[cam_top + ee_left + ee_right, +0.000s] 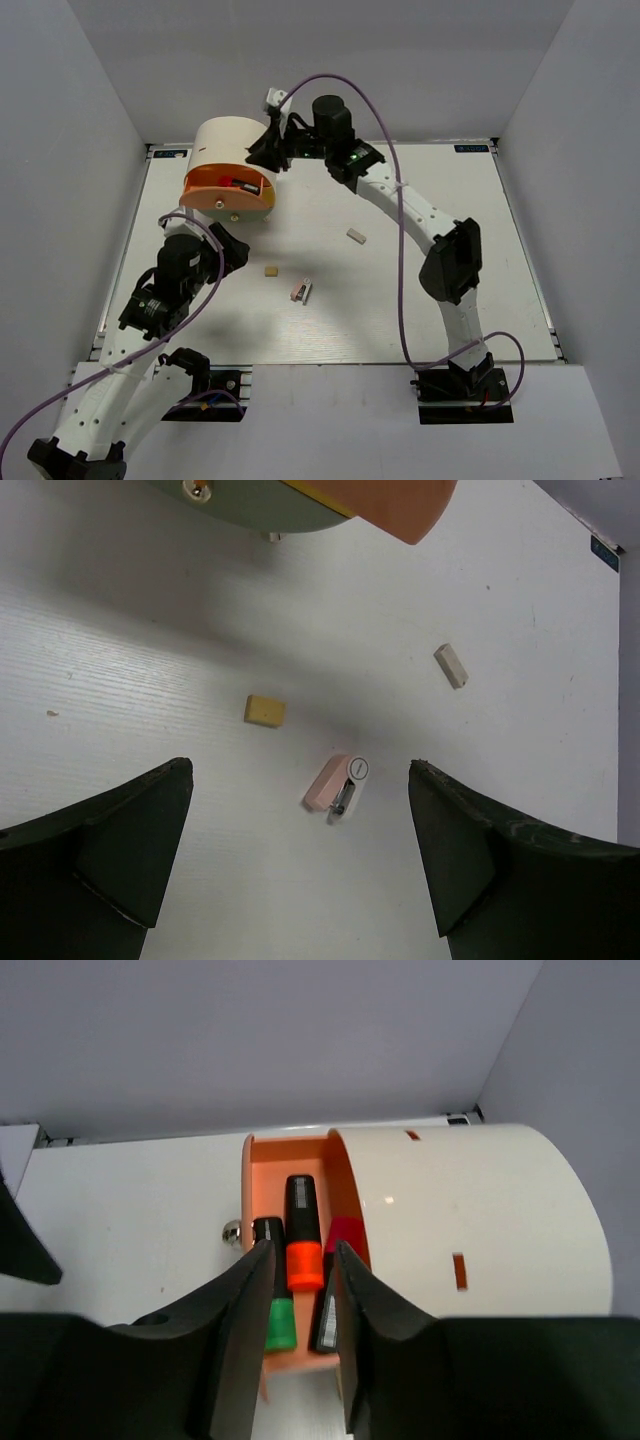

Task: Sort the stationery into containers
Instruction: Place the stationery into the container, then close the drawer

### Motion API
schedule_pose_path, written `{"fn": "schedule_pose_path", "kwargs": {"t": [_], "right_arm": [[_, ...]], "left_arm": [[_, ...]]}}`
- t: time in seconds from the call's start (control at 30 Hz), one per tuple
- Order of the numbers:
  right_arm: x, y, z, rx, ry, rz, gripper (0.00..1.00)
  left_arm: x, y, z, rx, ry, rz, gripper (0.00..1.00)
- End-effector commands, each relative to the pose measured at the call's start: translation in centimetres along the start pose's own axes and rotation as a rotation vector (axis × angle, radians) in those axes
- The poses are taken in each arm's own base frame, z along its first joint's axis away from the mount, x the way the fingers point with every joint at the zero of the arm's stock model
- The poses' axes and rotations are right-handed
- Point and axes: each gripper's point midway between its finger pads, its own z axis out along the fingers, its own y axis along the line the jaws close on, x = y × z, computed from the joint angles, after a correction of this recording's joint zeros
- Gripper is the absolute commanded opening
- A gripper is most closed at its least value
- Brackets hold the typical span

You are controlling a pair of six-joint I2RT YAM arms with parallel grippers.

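In the top view the left arm (150, 305) is folded low and reaches from its base towards 12 o'clock. The left gripper (300, 768) points at a slant, jaws spread wide and gripping nothing. The right arm (450, 262) bends at the elbow and stretches to 10 o'clock. The right gripper (298, 1260) points nearly level, fingers narrowly parted and clamping nothing.

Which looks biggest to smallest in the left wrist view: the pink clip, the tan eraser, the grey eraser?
1. pink clip, clearly the largest.
2. tan eraser and grey eraser: about alike. The grey one looks longer and thinner, so I won't rank them.
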Motion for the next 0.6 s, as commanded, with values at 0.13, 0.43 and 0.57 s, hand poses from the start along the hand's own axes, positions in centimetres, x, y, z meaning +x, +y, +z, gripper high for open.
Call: {"fn": "schedule_pose_path", "kwargs": {"t": [0.13, 0.43, 0.57], "right_arm": [[1.1, 0.8, -7.1, 0.126, 0.100, 0.105, 0.23], [13.9, 4.6, -17.2, 0.259, 0.379, 0.264, 0.02], [16.8, 5.5, -20.3, 0.304, 0.444, 0.257, 0.19]], "left_arm": [[0.0, 0.2, 2.6, -0.005, -0.027, 0.040, 0.96], [-3.5, 1.4, 6.6, -0.155, -0.120, 0.229, 0.43], [-5.2, 1.0, 9.3, -0.200, -0.107, 0.317, 0.50]]}}
